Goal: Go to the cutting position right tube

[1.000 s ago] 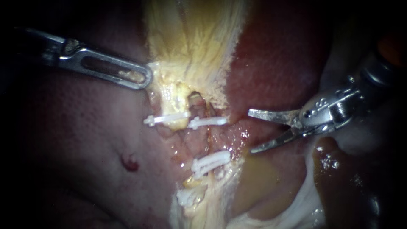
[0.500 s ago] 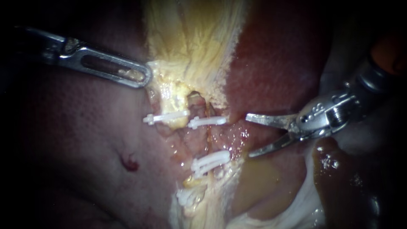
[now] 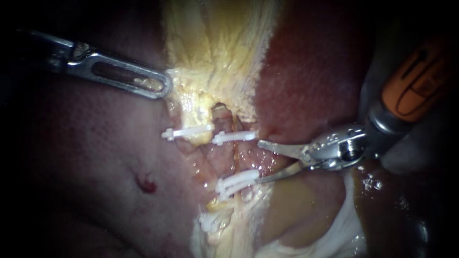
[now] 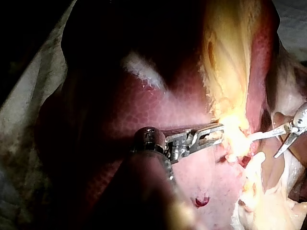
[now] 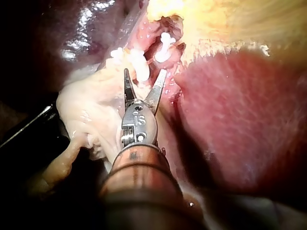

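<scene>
Right tube (image 3: 235, 158): a short pinkish strand running between two white clips, just ahead of the open blade tips and just beside the liver's edge.
Right tool (image 3: 258, 161): a scissor tip coming in from the right. Its two blades stand clearly apart and hold nothing.
Blade tips: the upper one lies near the end of the upper clip (image 3: 234, 137). The lower one nearly touches the end of the lower clip (image 3: 237, 182), though contact cannot be told.
Reach: in the endoscope view the tips seem to stop just short of the strand. In the right wrist view a clip sits just ahead of the gap between the blades (image 5: 143, 79), so the depth is hard to judge.
Left tool (image 3: 165, 88): a slotted grasper, well apart from the scissors. It appears clamped on the edge of the yellow tissue (image 3: 191, 102) above the clips and holds it up.
Liver (image 3: 311, 71): dark red, bordering the clipped field on the scissor side.
Done: the approach looks nearly complete. The blades are open, level with the gap between the clips and aimed at the strand.
Left: probably a small advance, so that the strand lies well inside the blades and clear of both clips.
</scene>
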`<state>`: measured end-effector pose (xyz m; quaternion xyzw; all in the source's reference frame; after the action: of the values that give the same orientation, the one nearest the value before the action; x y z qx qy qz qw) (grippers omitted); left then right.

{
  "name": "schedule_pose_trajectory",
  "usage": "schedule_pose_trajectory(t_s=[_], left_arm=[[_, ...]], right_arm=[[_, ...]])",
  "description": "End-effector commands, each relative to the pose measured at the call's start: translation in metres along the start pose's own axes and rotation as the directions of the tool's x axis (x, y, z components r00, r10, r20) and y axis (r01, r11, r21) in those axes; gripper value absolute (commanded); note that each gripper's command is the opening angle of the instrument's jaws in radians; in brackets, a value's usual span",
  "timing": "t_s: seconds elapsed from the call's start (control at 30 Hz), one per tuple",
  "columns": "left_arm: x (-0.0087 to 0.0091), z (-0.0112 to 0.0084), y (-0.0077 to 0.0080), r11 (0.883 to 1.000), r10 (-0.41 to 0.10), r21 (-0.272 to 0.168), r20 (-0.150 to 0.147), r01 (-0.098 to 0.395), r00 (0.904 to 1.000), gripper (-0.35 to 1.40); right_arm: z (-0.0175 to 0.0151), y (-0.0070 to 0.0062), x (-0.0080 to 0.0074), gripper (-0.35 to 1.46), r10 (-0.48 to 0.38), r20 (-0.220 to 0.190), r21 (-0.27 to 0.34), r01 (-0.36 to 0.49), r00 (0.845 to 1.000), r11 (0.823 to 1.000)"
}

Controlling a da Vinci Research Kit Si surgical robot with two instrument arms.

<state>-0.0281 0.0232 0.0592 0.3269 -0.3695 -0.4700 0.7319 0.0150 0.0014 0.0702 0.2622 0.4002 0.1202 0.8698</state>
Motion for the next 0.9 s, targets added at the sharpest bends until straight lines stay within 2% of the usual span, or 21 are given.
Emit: schedule_pose_trajectory(t_s=[0.03, 0.23, 0.47, 0.7, 0.9], left_arm=[[0.0000, 0.0000, 0.0000, 1.000, 0.000, 0.000, 0.000, 0.000, 1.0000, -0.35], [0.0000, 0.0000, 0.0001, 1.000, 0.000, 0.000, 0.000, 0.000, 1.0000, -0.35], [0.0000, 0.0000, 0.0001, 1.000, 0.000, 0.000, 0.000, 0.000, 1.0000, -0.35], [0.0000, 0.0001, 0.0002, 1.000, 0.000, 0.000, 0.000, 0.000, 1.0000, -0.35], [0.0000, 0.0001, 0.0002, 1.000, 0.000, -0.001, 0.000, 0.000, 1.0000, -0.35]], right_arm=[[0.0004, 0.0002, -0.0002, 1.44, 0.002, 0.002, 0.004, -0.002, 1.000, 1.000], [0.0017, 0.0009, -0.0011, 1.44, 0.005, 0.004, 0.003, -0.005, 1.000, 1.000], [0.0020, 0.0015, -0.0012, 1.44, 0.011, 0.008, 0.020, -0.011, 1.000, 1.000], [0.0028, 0.0020, -0.0009, 1.44, 0.037, -0.042, 0.089, -0.033, 0.998, 0.995], [0.0045, 0.0023, -0.0005, 1.42, 0.056, -0.064, 0.138, -0.047, 0.996, 0.989]])
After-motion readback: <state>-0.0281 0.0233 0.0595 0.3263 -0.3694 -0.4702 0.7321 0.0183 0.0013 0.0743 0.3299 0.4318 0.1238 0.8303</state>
